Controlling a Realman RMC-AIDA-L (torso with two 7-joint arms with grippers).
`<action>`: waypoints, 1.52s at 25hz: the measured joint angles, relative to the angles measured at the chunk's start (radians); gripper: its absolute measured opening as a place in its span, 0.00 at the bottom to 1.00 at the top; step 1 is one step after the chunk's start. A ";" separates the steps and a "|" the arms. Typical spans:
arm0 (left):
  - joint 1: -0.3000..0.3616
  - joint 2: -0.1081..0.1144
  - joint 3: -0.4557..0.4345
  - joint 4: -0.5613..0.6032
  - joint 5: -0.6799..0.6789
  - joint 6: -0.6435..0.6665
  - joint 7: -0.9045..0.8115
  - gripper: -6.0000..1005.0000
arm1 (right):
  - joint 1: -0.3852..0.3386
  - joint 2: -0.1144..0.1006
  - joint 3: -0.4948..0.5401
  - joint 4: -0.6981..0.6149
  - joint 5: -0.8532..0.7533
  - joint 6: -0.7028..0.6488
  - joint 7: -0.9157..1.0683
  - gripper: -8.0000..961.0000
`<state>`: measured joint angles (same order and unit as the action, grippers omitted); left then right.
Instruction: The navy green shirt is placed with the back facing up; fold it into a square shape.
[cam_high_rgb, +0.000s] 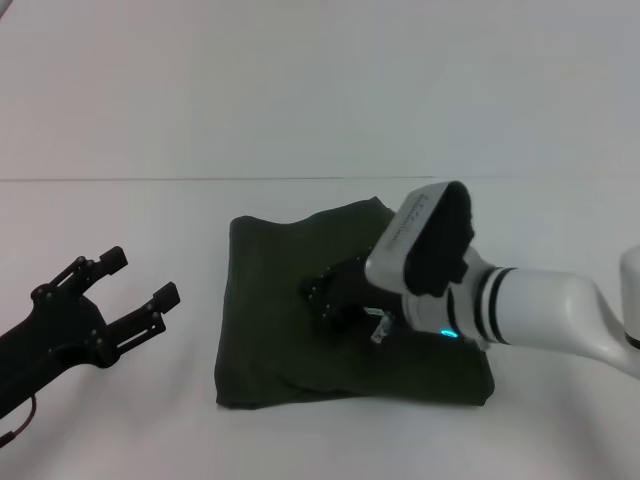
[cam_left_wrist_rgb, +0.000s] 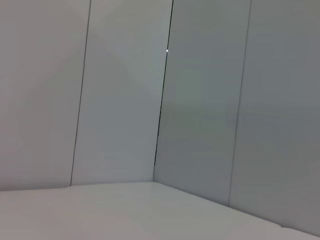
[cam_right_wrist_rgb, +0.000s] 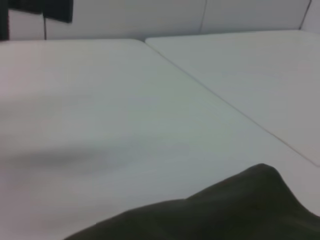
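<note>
The navy green shirt (cam_high_rgb: 290, 330) lies on the white table (cam_high_rgb: 120, 210) as a roughly square, folded bundle with its plain side up. My right gripper (cam_high_rgb: 335, 295) is low over the middle of the shirt, its dark end blending into the cloth. The right wrist view shows one raised edge of the shirt (cam_right_wrist_rgb: 230, 210) against the table. My left gripper (cam_high_rgb: 138, 278) is open with nothing in it, hovering to the left of the shirt and clear of it. The left wrist view shows neither the shirt nor a gripper.
A seam between two tabletops (cam_right_wrist_rgb: 225, 102) runs across the right wrist view. Grey wall panels (cam_left_wrist_rgb: 200, 100) stand behind the table in the left wrist view. A dark shape (cam_right_wrist_rgb: 35, 9) sits at the far corner in the right wrist view.
</note>
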<state>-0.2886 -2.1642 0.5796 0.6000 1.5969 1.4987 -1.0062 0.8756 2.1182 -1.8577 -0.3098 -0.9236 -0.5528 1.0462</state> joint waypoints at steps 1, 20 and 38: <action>0.000 0.000 0.000 0.000 0.000 0.000 0.000 0.89 | -0.024 -0.006 0.014 -0.018 0.010 -0.015 -0.005 0.01; -0.071 0.002 0.081 -0.060 0.005 -0.033 0.014 0.89 | -0.037 -0.006 0.127 0.085 0.212 0.094 -0.096 0.01; -0.371 -0.012 0.216 -0.435 -0.110 -0.397 0.313 0.76 | -0.371 -0.019 0.381 -0.046 0.409 -0.448 -0.340 0.01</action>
<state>-0.6598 -2.1766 0.7952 0.1652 1.4865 1.1020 -0.6935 0.5045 2.0994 -1.4767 -0.3557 -0.5142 -1.0004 0.7063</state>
